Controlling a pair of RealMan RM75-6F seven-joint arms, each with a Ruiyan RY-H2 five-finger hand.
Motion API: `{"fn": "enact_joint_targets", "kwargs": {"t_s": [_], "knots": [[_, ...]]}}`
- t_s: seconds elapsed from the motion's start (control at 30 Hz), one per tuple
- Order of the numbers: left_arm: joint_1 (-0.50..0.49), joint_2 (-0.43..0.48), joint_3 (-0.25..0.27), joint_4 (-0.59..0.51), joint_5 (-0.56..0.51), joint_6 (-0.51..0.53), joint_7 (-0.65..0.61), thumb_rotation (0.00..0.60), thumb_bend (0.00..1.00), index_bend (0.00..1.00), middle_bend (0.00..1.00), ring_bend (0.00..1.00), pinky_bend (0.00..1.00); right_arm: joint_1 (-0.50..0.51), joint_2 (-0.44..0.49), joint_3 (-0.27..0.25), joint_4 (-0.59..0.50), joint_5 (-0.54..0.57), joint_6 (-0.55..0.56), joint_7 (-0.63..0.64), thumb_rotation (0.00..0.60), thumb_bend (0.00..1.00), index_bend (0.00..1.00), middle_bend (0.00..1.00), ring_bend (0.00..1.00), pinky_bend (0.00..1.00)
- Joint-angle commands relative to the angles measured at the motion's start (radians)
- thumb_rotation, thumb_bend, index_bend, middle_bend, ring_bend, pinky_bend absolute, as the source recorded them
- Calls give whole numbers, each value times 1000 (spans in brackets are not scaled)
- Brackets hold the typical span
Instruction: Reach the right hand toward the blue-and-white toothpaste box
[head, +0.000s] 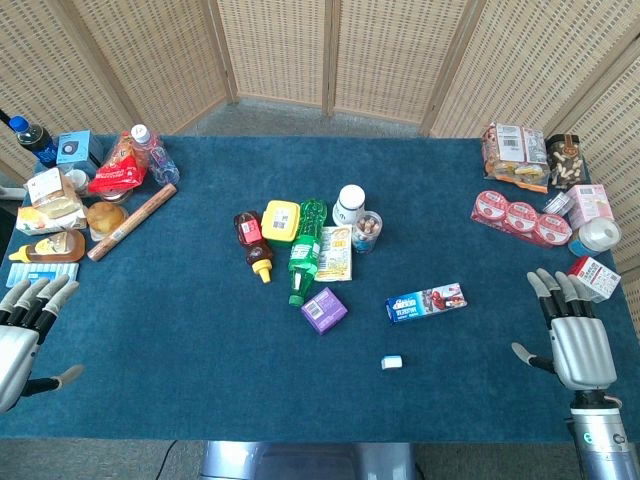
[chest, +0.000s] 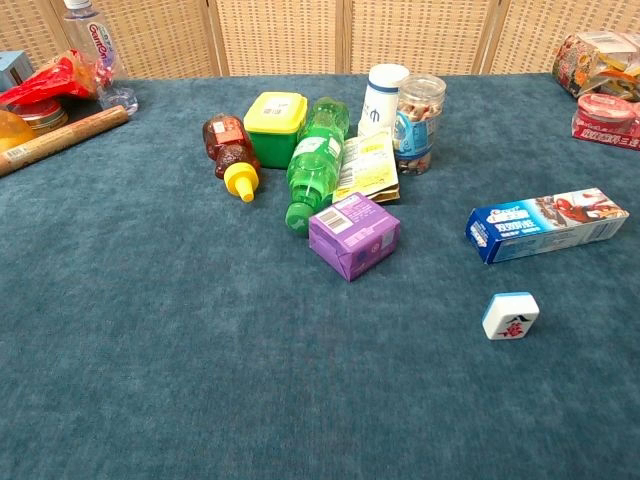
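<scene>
Mahjong tile (chest: 510, 315) near blue-and-white toothpaste box (chest: 546, 225), standing upright.

Blue-and-white toothpaste box (chest: 546, 225) on a teal cloth (chest: 200, 380), beside purple box (chest: 354, 235) and green bottle (chest: 314, 160)

Counts, table centre: one toothpaste box (head: 427, 301), one purple box (head: 324, 309), one small white tile (head: 391, 362). One green bottle (head: 306, 250) lying flat, one brown sauce bottle (head: 253, 243) with yellow cap, one yellow tub (head: 281, 220). One white jar (head: 349, 203), one clear jar (head: 368, 230), one paper packet (head: 335, 253). Two hands: left hand (head: 28, 318), right hand (head: 574, 330). Side piles too cluttered for sure count.
</scene>
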Motion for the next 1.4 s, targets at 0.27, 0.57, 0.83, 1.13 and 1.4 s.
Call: {"fn": "enact_joint_targets", "kwargs": {"t_s": [0.27,0.57,0.83,1.13,1.4], "knots": [[6,5,2,-4,8,10,-10,600,2,0,0,0,0,10,-16,-3,6,-17,-49,13,600,0,7,0,0,0],[-7,6,-7,10,-29,-13,-35,600,1,0,0,0,0,112,-88,19,60,-23,-207,8,600,0,0,0,0,0],[-7,11,-14,18,-48,-9,-49,600,1,0,0,0,0,234,-186,45,144,21,-398,-14,600,0,0,0,0,0],[-9,12,-20,25,-68,-13,-58,600,1,0,0,0,0,308,-275,61,270,60,-498,10,600,0,0,0,0,0],[-13,8,-20,27,-73,-21,-54,600,1,0,0,0,0,331,-308,65,316,54,-494,26,600,0,110,204,40,83]]}}
